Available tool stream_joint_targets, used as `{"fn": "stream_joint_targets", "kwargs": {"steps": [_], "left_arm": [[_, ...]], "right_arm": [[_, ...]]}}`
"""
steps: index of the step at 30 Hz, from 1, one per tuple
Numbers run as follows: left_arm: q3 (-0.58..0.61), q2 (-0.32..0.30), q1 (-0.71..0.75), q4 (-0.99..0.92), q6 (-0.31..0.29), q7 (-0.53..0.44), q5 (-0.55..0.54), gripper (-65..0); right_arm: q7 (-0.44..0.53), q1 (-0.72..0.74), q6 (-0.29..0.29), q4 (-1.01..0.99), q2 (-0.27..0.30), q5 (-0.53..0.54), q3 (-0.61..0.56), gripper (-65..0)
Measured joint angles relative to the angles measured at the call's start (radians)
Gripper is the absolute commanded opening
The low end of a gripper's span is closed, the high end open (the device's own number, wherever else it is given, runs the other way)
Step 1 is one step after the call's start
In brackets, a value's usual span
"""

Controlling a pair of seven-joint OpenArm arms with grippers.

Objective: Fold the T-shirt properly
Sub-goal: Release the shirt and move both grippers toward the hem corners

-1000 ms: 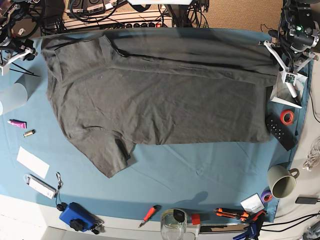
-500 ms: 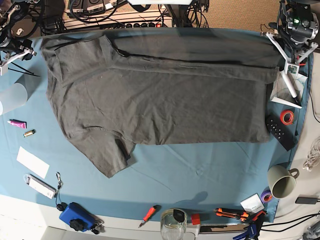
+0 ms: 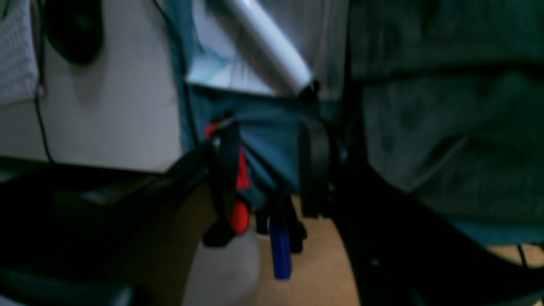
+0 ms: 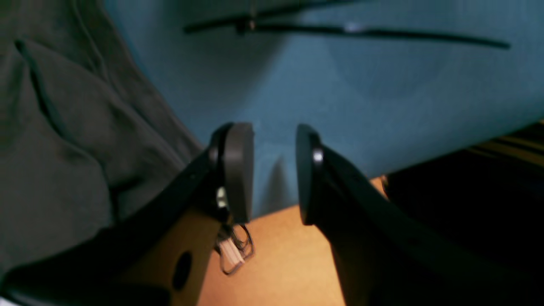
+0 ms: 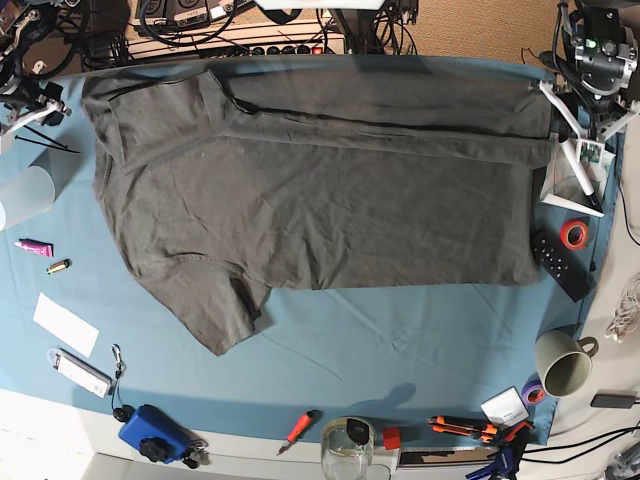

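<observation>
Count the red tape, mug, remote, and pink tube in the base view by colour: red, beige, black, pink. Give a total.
Red: 1, tape
Beige: 1, mug
Black: 1, remote
Pink: 1, tube
Total: 4

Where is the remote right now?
In the base view, the remote lies at the right, beside the T-shirt and just below the red tape.

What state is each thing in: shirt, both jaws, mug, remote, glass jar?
Shirt: partly folded, its far edge turned over, one sleeve sticking out toward the near side.
Left jaws: open, holding nothing.
Right jaws: open, holding nothing.
Mug: upright.
Remote: lying flat beside the shirt.
Glass jar: upright; contents, cannot tell.
</observation>
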Motion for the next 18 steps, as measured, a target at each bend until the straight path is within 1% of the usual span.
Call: {"fn": "stream_joint_targets", "kwargs": {"steps": [2, 5, 8, 11, 12, 13, 16, 18], "left_arm": [[0.0, -0.001, -0.044, 0.0, 0.001, -0.002, -0.021, -41.8], [0.0, -0.001, -0.101, 0.001, 0.002, -0.009, -0.099, -41.8], [0.0, -0.001, -0.135, 0.0, -0.006, -0.069, -0.13, -41.8], [0.0, -0.001, -0.182, -0.031, -0.043, -0.088, -0.15, -41.8], [0.0, 0.001, -0.201, -0.048, -0.06, -0.089, -0.162, -41.8], [0.0, 0.002, -0.219, -0.067, -0.061, -0.092, -0.186, -41.8], [-0.001, 0.003, -0.296, -0.148, -0.126, -0.092, -0.248, -41.8], [-0.002, 0.003, -0.352, -0.206, -0.158, -0.092, -0.266, -41.8]], "right_arm": [[0.001, 0.023, 0.0, 0.0, 0.0, 0.042, 0.0, -47.4], [0.027, 0.078, 0.002, 0.0, 0.0, 0.058, 0.0, -47.4], [0.053, 0.128, 0.026, 0.001, 0.0, 0.056, 0.0, -47.4], [0.075, 0.166, 0.026, 0.002, 0.0, 0.05, -0.021, -47.4], [0.08, 0.179, 0.026, 0.002, 0.0, 0.037, -0.038, -47.4], [0.087, 0.192, 0.026, 0.002, 0.0, 0.017, -0.061, -47.4], [0.117, 0.229, 0.027, 0.002, 0.001, -0.066, -0.154, -47.4], [0.133, 0.254, 0.025, -0.002, 0.003, -0.126, -0.225, -47.4]]}}
